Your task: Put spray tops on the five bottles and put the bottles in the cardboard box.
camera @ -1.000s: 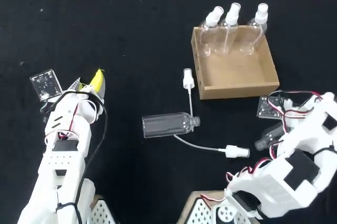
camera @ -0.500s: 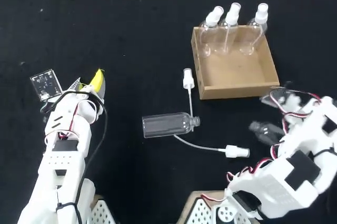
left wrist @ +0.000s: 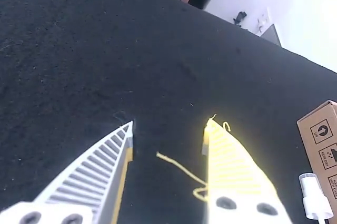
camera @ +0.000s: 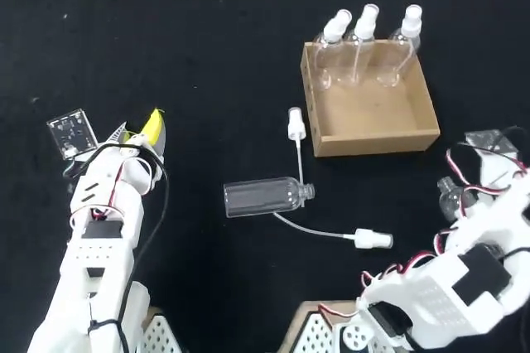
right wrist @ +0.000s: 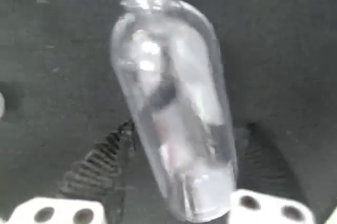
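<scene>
The cardboard box (camera: 418, 113) stands at the back right, with three capped bottles (camera: 356, 55) leaning on its far wall. An uncapped clear bottle (camera: 263, 198) lies on its side mid-table. One spray top (camera: 296, 124) lies beside the box's left wall, another (camera: 373, 239) nearer the front, each with its tube. My right gripper (camera: 457, 195) is open around a second uncapped bottle (right wrist: 174, 124), just off the box's near right corner, neck pointing away from the wrist. My left gripper (left wrist: 169, 129) rests open and empty at the left (camera: 142, 133).
The table is covered in black cloth (camera: 207, 55). Both arm bases (camera: 331, 332) sit at the near edge. The box's corner (left wrist: 321, 129) and a spray top (left wrist: 315, 203) show in the left wrist view.
My right gripper has moved the uncapped bottle to the right, away from the table's middle, turning it. The left arm has kept still.
</scene>
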{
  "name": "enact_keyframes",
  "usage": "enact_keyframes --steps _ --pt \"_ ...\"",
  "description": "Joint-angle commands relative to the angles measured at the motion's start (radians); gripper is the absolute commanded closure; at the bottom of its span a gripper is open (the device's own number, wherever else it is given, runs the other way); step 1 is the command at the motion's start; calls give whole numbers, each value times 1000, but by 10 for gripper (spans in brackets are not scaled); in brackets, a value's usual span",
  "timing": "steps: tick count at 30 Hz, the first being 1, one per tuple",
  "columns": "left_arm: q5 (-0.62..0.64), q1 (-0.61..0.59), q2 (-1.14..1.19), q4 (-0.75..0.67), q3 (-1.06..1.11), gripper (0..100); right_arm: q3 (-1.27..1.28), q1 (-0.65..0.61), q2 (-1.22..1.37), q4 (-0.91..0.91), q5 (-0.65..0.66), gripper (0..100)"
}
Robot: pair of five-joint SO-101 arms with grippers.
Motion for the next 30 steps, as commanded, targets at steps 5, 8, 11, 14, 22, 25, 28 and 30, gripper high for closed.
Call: enact_keyframes --steps 5,8,11,14,22,25,28,30 --pt "-8 12 -2 -20 -54 791 -219 -135 -2 149 -98 737" --pt "-8 12 -2 -20 -54 791 -231 -155 -2 107 -61 737" --pt "-8 8 -2 -20 -54 791 -194 -158 -5 101 -12 740" --pt "-9 8 -2 -20 -54 791 -150 -152 -13 103 31 740" --pt "-9 10 -2 -20 -54 791 -65 -140 -8 95 58 740" --pt "-9 10 -2 -20 -54 791 -61 -138 -4 95 58 740" --pt "-9 10 -2 -20 -54 791 -48 -123 -4 61 89 740" --pt "-9 10 -2 -20 -54 791 -10 -106 -4 -15 130 740"
